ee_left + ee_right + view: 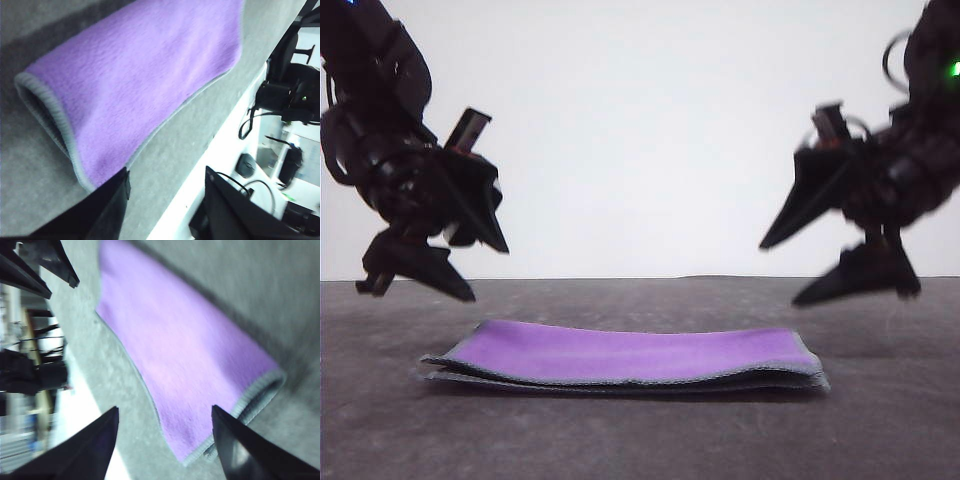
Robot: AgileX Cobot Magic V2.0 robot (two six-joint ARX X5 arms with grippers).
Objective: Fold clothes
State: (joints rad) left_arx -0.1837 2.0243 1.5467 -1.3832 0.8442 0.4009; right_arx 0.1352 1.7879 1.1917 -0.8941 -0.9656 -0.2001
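Lying folded, purple face up, at lower centre on the desk (880, 430), the cloth (630, 355) looks finished; left pincer (460, 265) and right pincer (782, 270) hover wide, empty.

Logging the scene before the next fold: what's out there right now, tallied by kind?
Cloth, purple side up, folded over, lying on the grey table: 1
Grippers, both raised above the table with jaws open: 2, left gripper and right gripper
Total: 3
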